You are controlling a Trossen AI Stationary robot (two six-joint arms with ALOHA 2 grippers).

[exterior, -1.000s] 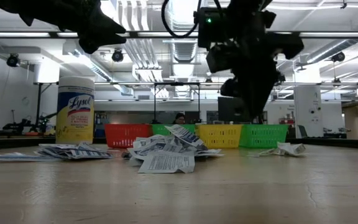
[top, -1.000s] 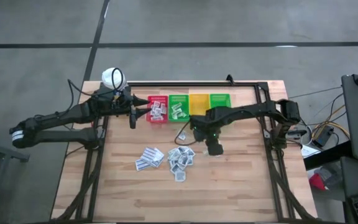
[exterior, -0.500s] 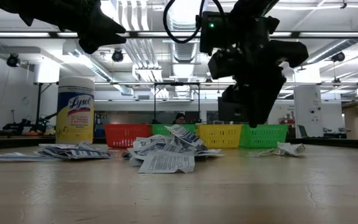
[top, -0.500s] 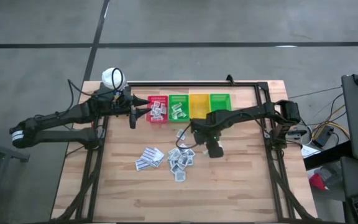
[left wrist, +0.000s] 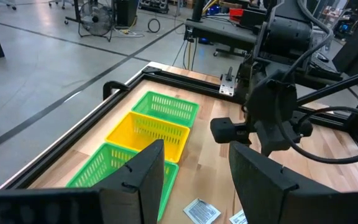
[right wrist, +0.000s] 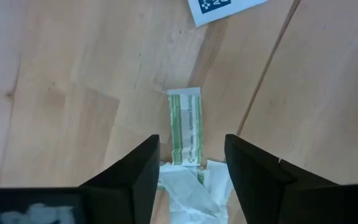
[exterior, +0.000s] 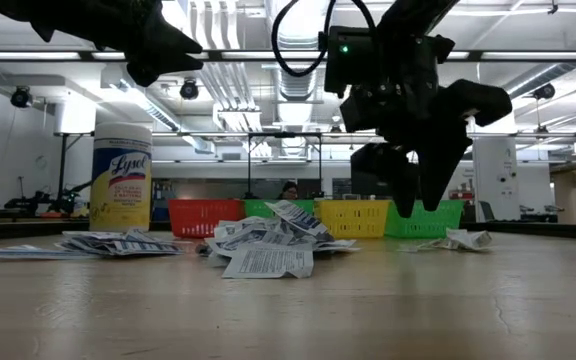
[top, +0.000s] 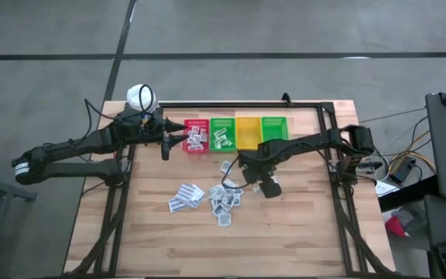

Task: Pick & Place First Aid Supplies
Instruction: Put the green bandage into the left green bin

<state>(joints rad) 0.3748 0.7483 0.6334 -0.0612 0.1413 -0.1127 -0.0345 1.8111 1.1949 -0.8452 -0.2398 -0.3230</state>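
Note:
The first aid supplies lie flat on the wooden table in two loose piles (top: 224, 198) (top: 186, 196), also seen in the low view (exterior: 266, 245). More sachets sit in the red bin (top: 196, 135) and the neighbouring green bin (top: 223, 132). My right gripper (exterior: 418, 205) hangs open, pointing down, a little above the table right of the piles. Below it lie a green-printed sachet (right wrist: 185, 127) and a crumpled white packet (right wrist: 191, 186), neither touched. My left gripper (top: 163, 143) waits open and empty beside the red bin.
Behind the piles stands a row of bins: red, green, yellow (top: 248, 130) and green (top: 274, 126). A yellow wipes bottle (exterior: 121, 177) stands at the far left corner. A dark frame (top: 316, 105) runs along the table's far edge. Bare wood lies toward the near edge.
My right gripper has opened: its fingers were together a second ago and now stand apart. It has sunk a little toward the table and rolled slightly at the wrist. The sachets have not moved.

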